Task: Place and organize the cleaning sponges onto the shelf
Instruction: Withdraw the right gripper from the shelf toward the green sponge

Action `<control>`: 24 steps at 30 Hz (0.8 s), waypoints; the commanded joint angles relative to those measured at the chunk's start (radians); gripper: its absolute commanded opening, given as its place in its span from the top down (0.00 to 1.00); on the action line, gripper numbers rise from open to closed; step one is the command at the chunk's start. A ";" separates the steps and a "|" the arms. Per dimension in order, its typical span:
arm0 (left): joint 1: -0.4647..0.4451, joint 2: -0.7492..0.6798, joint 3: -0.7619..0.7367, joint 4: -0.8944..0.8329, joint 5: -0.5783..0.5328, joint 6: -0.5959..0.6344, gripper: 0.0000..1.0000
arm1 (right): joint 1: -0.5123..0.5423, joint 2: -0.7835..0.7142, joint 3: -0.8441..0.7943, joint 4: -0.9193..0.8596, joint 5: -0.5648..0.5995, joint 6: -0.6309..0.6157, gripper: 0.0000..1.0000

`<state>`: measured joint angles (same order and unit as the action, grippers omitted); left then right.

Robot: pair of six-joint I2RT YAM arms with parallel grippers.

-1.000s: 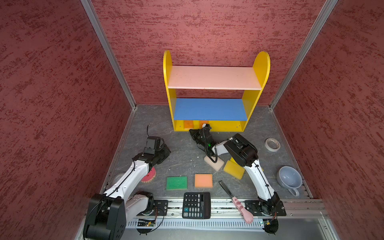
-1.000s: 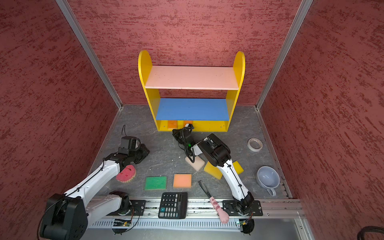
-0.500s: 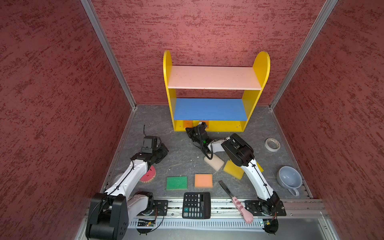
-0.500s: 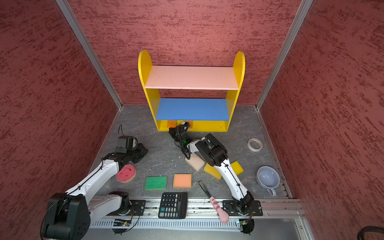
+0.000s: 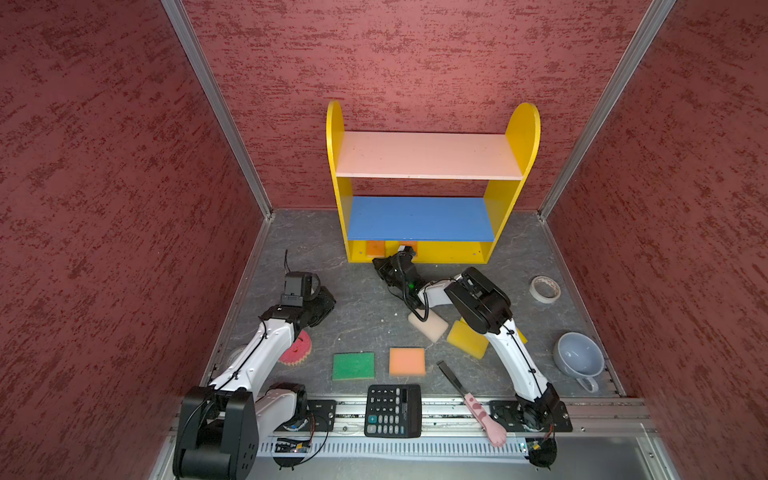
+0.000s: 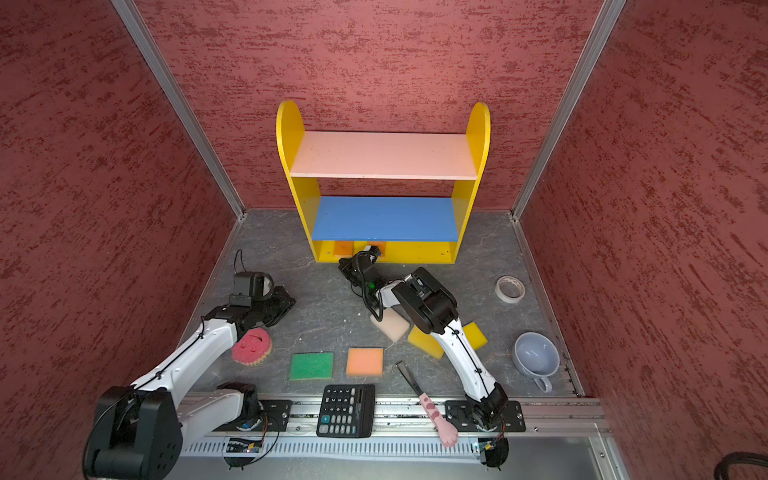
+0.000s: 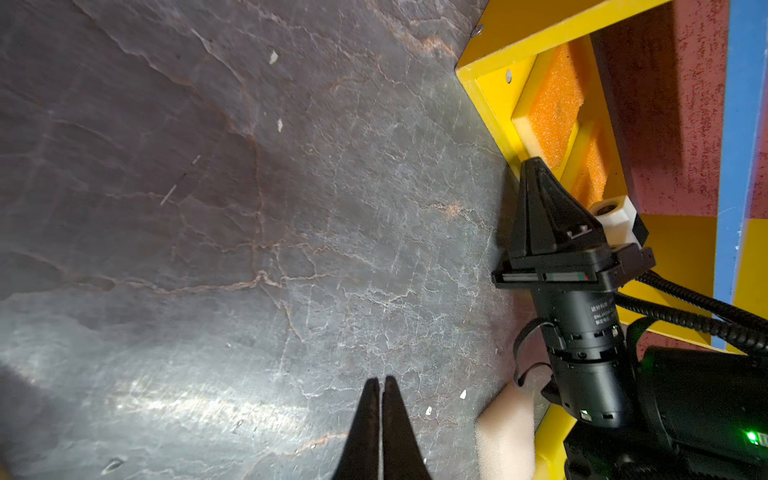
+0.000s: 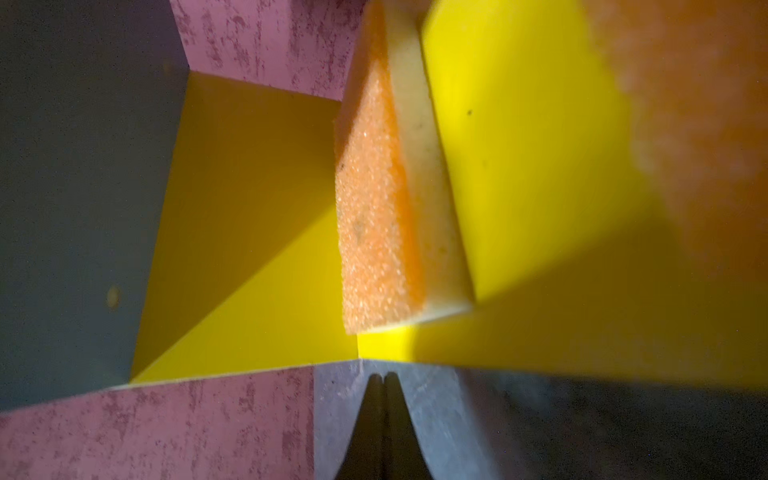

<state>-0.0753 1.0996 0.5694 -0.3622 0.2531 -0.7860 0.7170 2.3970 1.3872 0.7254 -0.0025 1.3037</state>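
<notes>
Grey floor (image 5: 357, 299): right gripper (image 8: 382, 376), fingers pressed together, empty, noses the shelf (image 5: 521, 137) beside two orange sponges (image 7: 552, 112); left gripper (image 7: 380, 380) pressed together too. Next, probably: back out, fetch the cream sponge (image 5: 430, 328).

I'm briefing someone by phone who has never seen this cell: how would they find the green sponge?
Start at the black calculator in the middle of the front edge. Just behind it, on the grey floor, two sponges lie side by side; the green sponge is the one on the side of the left arm. Its colour sets it apart from the orange sponge beside it.
</notes>
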 commanded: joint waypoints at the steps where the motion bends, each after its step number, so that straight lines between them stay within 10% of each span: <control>1: 0.014 -0.014 0.034 -0.022 -0.002 0.031 0.89 | 0.006 -0.147 -0.036 -0.101 -0.087 -0.192 1.00; 15: 0.004 -0.041 0.068 -0.077 0.015 -0.006 0.52 | 0.040 -0.596 -0.341 -0.468 -0.255 -0.615 0.89; 24: -0.194 -0.001 0.093 -0.074 -0.043 -0.054 0.35 | 0.050 -0.967 -0.499 -0.789 0.063 -0.785 0.75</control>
<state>-0.2306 1.0828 0.6334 -0.4377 0.2329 -0.8185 0.7658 1.5303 0.8921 0.0734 -0.0948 0.6060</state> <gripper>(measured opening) 0.643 0.243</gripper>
